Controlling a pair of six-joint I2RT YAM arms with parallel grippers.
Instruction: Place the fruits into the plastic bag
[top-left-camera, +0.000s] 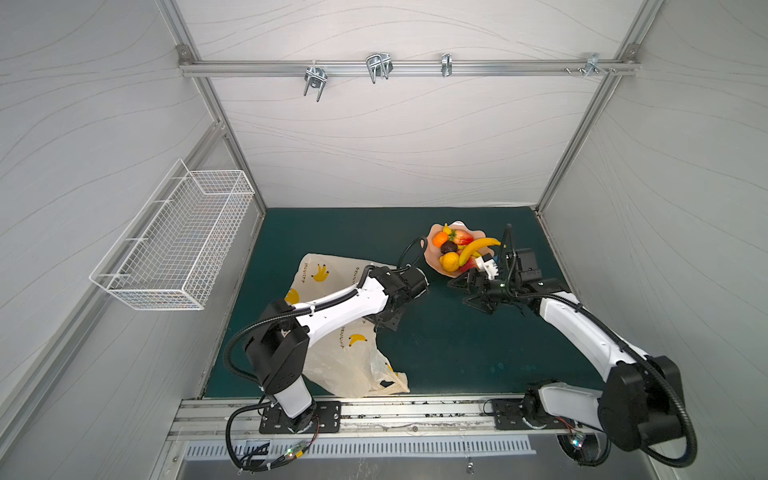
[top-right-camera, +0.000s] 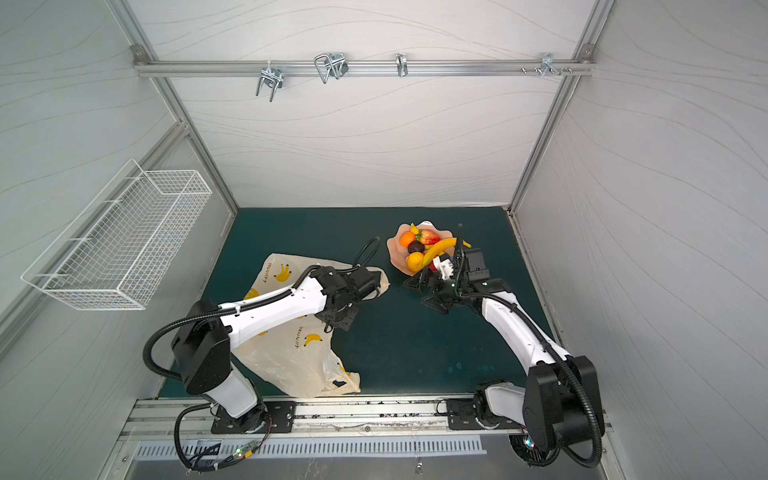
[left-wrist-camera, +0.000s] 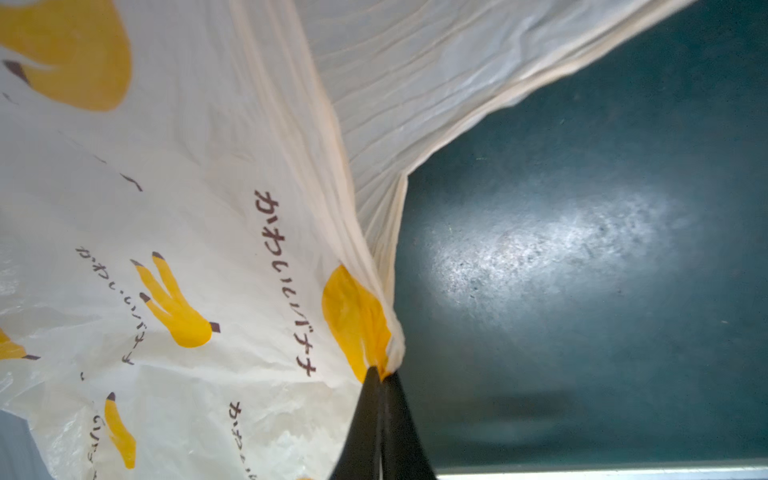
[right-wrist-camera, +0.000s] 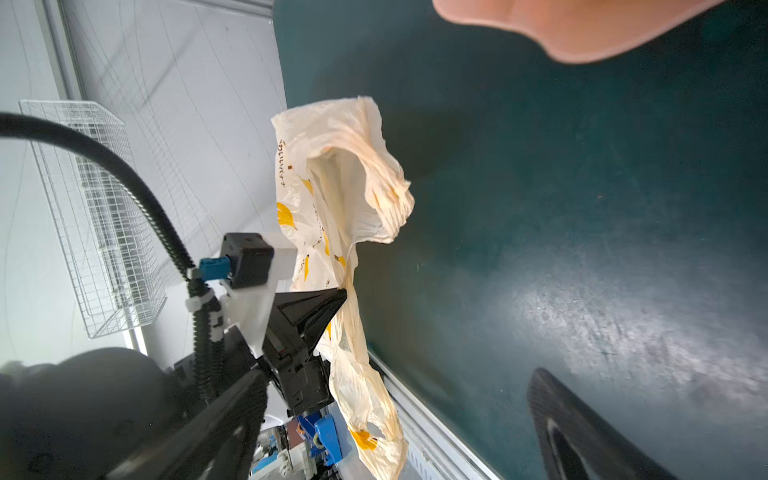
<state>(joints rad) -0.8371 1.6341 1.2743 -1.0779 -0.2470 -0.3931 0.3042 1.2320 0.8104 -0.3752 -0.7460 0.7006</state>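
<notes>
The plastic bag (top-left-camera: 353, 361) lies crumpled on the green mat (top-left-camera: 436, 353) at the left front, its near lobe almost at the metal rail. The left arm's white forearm crosses over the bag's middle and hides that part in both top views. A little farther in, the left gripper (left-wrist-camera: 380, 376) is clenched on a bunched edge of the bag (a printed yellow banana is pinched right at the jaw tips), and the film stretches up taut from that grip.

Across a bare strip of mat, the right gripper (top-left-camera: 467, 294) hangs with its fingers spread wide and nothing between them, just beside the near rim of the pink scalloped dish (top-left-camera: 432, 257). Its wrist camera mount covers part of that rim and a red piece.

All the fruits sit in the dish:
- the banana (top-left-camera: 478, 246) on top
- the lemon (top-left-camera: 449, 262) nearest
- then the dark brown fruit (top-left-camera: 449, 248)
- the orange (top-left-camera: 440, 239) and a strawberry (top-left-camera: 463, 237) behind

A white wire basket (top-left-camera: 178, 245) hangs on the left wall. Metal hooks (top-left-camera: 378, 66) hang from the rail on the back wall.
</notes>
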